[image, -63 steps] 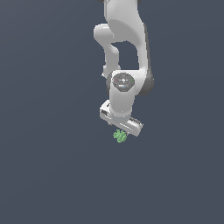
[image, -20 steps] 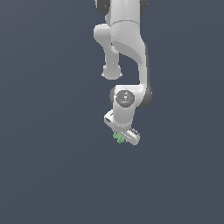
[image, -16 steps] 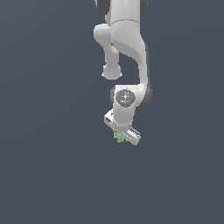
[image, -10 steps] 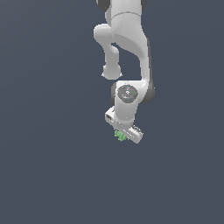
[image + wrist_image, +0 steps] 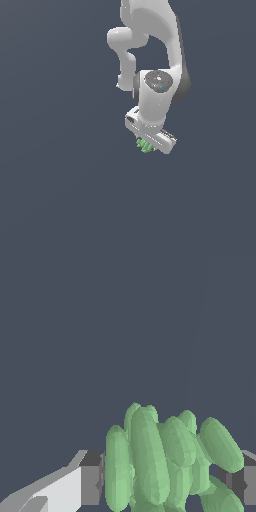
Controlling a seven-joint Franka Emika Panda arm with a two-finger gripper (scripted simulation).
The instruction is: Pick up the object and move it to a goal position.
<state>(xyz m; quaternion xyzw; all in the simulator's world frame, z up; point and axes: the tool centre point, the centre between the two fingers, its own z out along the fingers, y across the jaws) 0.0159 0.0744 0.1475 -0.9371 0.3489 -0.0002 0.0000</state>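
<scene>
As rendered in the exterior view: white arm (image 5: 150,45) descending from the frame's upper edge, wrist bent, gripper (image 5: 149,145) at its lower end, tilted toward the exterior view's right. Object (image 5: 144,146), small light-green knobbed cluster, tucked under the gripper's lower edge on the exterior view's left end, only its upper edge hidden by the white housing; narrower than the gripper body. Backdrop uniform dark grey-blue; no supporting surface, edge, corner or goal marker discernible, hence no placing by such edges possible. Height above any surface: cannot be told. Wrist view: object (image 5: 165,461) large in frame, rod-like knobs in slanted rows, seated between two dark finger pads (image 5: 92,476), one on each flank, white finger housing behind the nearer one. Pads appear pressed against the cluster's sides with no visible gap, so jaws judged clamped on the object. Grip sits on a lumpy, rounded form, contact likely on a few knob crests only. Judged step: carrying the held object toward the goal. Advice for the step: hold closing force constant; avoid reopening or regripping mid-transfer; translate smoothly without abrupt wrist rotation, since uneven contact could let the cluster pivot or slip out sideways; watch the wrist view for any shift of the knobs relative to the pads; release only once settled at the goal, whose location is not shown.
</scene>
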